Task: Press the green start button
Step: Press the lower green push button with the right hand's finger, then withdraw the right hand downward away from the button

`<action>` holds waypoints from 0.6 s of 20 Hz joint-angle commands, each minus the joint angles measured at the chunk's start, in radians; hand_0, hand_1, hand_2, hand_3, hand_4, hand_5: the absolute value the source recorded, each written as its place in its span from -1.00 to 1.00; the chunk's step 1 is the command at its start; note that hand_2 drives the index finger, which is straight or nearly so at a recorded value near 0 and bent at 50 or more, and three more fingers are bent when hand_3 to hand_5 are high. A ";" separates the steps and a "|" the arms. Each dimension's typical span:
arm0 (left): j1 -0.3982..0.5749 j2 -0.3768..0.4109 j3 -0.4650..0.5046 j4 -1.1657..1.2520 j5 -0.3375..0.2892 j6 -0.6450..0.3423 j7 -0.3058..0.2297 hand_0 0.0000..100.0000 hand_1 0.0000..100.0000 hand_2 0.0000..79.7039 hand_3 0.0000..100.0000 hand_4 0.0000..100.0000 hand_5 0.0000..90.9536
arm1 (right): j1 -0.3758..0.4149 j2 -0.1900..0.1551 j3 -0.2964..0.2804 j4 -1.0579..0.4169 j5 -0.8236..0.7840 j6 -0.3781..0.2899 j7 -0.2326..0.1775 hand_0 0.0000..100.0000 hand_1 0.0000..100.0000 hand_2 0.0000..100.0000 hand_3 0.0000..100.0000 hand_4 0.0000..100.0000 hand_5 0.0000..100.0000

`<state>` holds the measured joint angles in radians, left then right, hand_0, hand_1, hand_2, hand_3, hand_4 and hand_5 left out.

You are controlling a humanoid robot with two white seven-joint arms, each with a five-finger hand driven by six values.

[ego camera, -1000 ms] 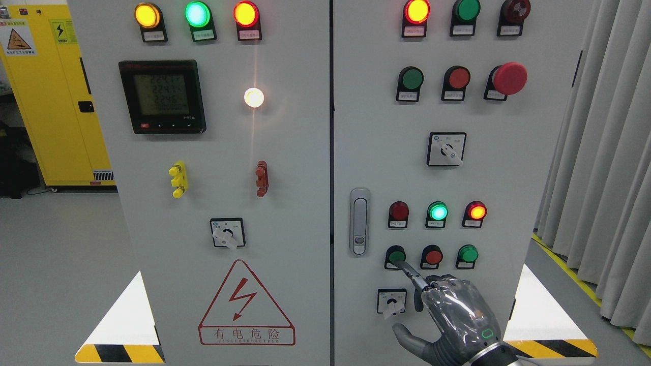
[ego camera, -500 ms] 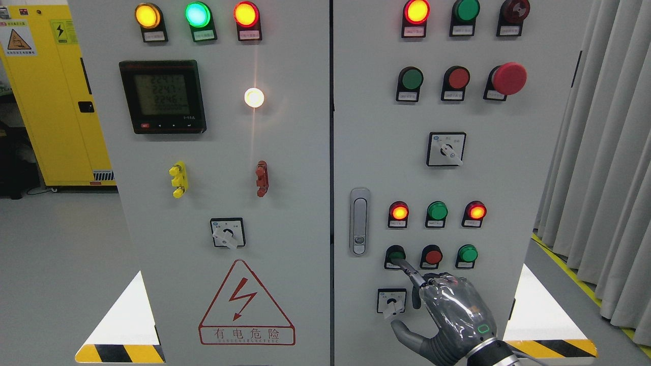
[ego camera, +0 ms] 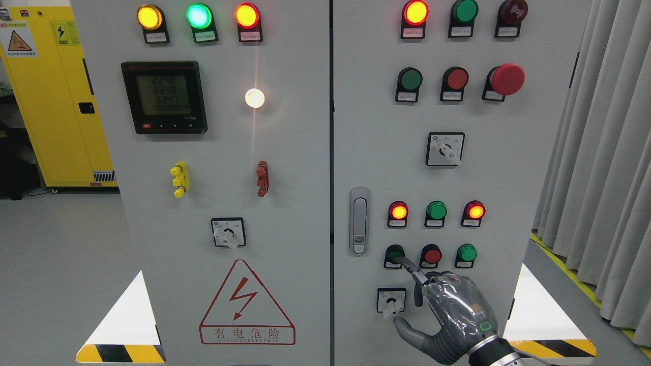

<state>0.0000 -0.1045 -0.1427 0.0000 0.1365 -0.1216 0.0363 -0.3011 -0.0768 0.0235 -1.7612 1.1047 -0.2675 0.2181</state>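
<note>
On the right cabinet door, the lower row of buttons starts with a green button at its left end. My right hand comes up from the bottom right with its index finger stretched out, the tip touching that button. Its other fingers are curled and the thumb sticks out to the left; it holds nothing. Above that row, the left red lamp and the right red lamp glow, while the green lamp between them is dark. The left hand does not show.
Right of the touched button sit a red button and another green button. A selector switch is just left of my hand, a door handle further left. A red mushroom stop button sticks out higher up. A curtain hangs at the right.
One second ago the middle green lamp glowed and the left red lamp was dark; since half a second ago this is reversed. My hand shifted slightly, fingertip staying on the button.
</note>
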 commanded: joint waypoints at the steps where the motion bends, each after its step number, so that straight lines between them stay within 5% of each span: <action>1: -0.011 0.000 0.000 -0.028 0.000 0.000 0.000 -0.76 0.11 -1.00 -1.00 -1.00 -1.00 | 0.016 0.029 0.003 -0.026 -0.029 -0.005 -0.002 -0.29 0.26 -1.00 0.40 0.34 0.08; 8: -0.011 0.000 0.000 -0.028 0.000 0.000 0.000 -0.76 0.11 -1.00 -1.00 -1.00 -1.00 | 0.111 0.031 0.004 -0.055 -0.409 -0.125 0.047 -0.21 0.21 -1.00 0.29 0.18 -0.17; 10: -0.011 0.000 0.000 -0.028 0.000 0.000 0.000 -0.76 0.11 -1.00 -1.00 -1.00 -1.00 | 0.129 0.031 0.009 -0.061 -0.541 -0.121 0.047 -0.24 0.20 -1.00 -0.15 -0.19 -0.50; 11: -0.011 0.000 0.000 -0.028 0.000 0.000 0.000 -0.76 0.11 -1.00 -1.00 -1.00 -1.00 | 0.135 0.031 0.009 -0.064 -0.610 -0.116 0.047 -0.25 0.20 -1.00 -0.20 -0.22 -0.52; 12: -0.011 0.000 0.000 -0.028 0.000 0.000 0.000 -0.76 0.11 -1.00 -1.00 -1.00 -1.00 | 0.142 0.032 0.009 -0.066 -0.676 -0.113 0.047 -0.27 0.20 -0.99 -0.45 -0.40 -0.62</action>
<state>0.0000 -0.1045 -0.1426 0.0000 0.1365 -0.1217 0.0364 -0.2062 -0.0570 0.0073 -1.7965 0.7239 -0.3764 0.2597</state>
